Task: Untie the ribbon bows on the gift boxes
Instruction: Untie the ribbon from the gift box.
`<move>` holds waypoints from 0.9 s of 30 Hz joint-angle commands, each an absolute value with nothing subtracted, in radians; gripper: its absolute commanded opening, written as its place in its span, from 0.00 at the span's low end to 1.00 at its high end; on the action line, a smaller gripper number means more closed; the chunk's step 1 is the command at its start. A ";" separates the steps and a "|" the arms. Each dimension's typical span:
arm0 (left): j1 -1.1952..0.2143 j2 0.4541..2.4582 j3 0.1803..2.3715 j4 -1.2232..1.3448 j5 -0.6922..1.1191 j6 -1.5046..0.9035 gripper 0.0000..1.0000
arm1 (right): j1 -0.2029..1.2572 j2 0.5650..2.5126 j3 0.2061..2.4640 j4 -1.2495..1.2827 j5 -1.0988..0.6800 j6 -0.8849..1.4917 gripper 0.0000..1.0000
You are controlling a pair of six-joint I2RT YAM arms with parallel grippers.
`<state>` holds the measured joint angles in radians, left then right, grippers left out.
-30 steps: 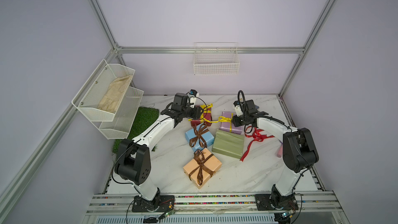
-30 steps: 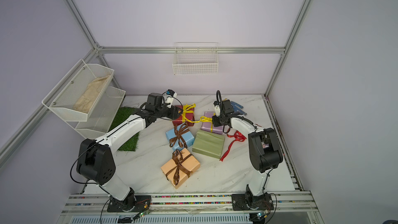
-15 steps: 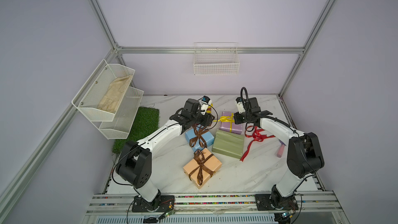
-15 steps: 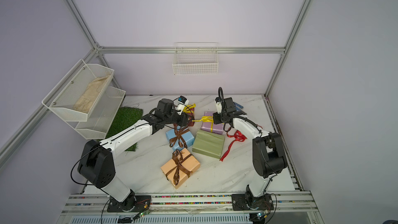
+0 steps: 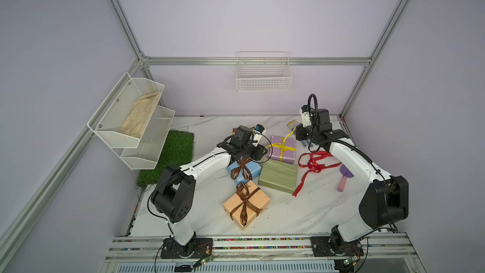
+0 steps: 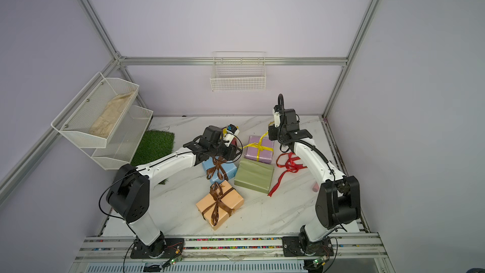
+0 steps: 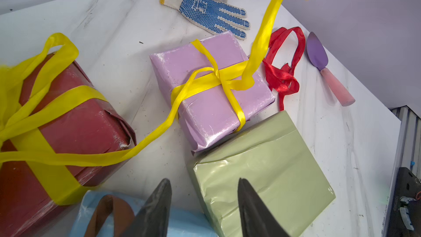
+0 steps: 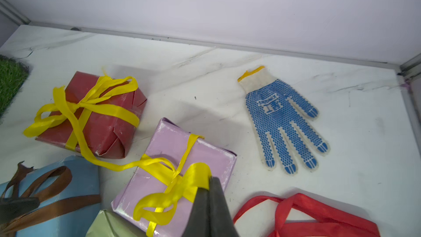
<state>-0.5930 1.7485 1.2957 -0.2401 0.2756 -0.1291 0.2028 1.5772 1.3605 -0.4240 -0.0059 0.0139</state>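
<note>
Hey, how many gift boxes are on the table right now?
5. Red farthest back, lilac beside it, blue and olive side by side in the middle, peach nearest the front. None seems hidden beyond these.

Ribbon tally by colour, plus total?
Yellow ribbon: 2, on the dark red box and the lilac box.
Brown ribbon: 2, on the light blue box and the peach box.
Red ribbon: 1, loose on the table.
Total: 5.
</note>
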 commanded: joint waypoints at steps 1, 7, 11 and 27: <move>-0.608 1.764 1.349 -0.200 0.278 -0.125 0.48 | 0.168 1.575 1.399 -0.455 0.093 0.020 0.00; -0.627 1.788 1.367 -0.195 0.259 -0.136 0.47 | 0.079 1.633 1.409 -0.459 0.167 0.067 0.00; -0.628 1.806 1.381 -0.195 0.245 -0.146 0.45 | 0.067 1.698 1.437 -0.528 0.246 0.080 0.39; -0.627 1.939 1.488 -0.194 0.228 -0.131 0.41 | 0.185 1.593 1.284 -0.425 -0.114 0.248 0.53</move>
<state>-0.6289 1.9182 1.4178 -0.2253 0.2459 -0.1379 0.1162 1.6352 1.3170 -0.5022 -0.0059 0.1761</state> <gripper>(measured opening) 0.412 0.534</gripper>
